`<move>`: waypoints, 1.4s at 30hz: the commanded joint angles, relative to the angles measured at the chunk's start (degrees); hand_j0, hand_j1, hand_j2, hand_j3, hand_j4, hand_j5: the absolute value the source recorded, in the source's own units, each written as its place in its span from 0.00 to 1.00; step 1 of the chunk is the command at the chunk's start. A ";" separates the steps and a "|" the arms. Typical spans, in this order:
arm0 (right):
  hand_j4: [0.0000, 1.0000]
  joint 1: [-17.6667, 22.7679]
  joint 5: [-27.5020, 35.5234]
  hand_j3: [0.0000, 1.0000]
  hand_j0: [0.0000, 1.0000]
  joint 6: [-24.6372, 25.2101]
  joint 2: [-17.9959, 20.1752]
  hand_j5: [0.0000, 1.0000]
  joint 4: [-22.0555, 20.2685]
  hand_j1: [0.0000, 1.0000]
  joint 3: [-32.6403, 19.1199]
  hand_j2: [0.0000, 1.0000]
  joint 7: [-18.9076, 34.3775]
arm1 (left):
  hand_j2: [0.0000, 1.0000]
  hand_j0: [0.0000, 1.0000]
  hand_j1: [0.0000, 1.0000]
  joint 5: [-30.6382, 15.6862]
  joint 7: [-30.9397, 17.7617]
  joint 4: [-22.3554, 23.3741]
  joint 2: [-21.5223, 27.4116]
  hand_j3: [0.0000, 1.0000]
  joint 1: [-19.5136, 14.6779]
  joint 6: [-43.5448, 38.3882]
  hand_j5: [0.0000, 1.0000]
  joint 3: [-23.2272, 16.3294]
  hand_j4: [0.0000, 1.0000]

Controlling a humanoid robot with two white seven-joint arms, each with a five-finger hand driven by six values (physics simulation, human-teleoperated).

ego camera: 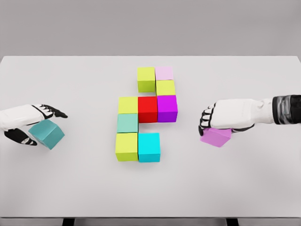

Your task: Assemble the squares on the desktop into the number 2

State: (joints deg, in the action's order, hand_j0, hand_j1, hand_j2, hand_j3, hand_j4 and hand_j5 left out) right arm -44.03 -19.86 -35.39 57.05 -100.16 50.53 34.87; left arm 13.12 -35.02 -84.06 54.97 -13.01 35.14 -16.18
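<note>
Your left hand [29, 123] looks open around the teal cube [47, 133]; right hand's [230, 116] fingers curl over the pink cube [216, 136].

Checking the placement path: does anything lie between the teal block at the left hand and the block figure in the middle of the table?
Nothing visible does. The left hand is open around the teal block at the table's left side, and only bare white table lies between it and the figure's nearest block, the lower yellow-green one.
</note>
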 commanded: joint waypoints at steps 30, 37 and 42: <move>0.48 -0.88 0.26 0.48 0.48 0.39 -9.24 0.48 -0.39 0.48 4.05 0.48 0.13 | 0.55 0.55 0.55 2.08 0.02 -0.05 -0.04 0.55 -0.09 -0.14 0.55 -1.22 0.55; 1.00 -1.05 0.44 1.00 1.00 0.39 -8.89 1.00 -0.39 1.00 3.96 1.00 0.13 | 0.47 0.47 0.47 2.17 0.02 -0.14 -0.21 0.47 -1.23 -0.14 0.47 -1.22 0.47; 1.00 -0.97 2.28 1.00 1.00 0.39 -3.36 1.00 -0.39 1.00 -1.92 1.00 0.13 | 0.44 0.44 0.44 1.99 0.02 -0.05 -0.21 0.44 -2.29 -0.14 0.44 -0.78 0.44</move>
State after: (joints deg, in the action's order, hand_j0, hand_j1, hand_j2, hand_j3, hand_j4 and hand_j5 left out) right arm -44.91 -18.19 -35.17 51.47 -100.54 51.14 35.02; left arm 15.51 -35.04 -84.12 54.71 -15.64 35.15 -17.15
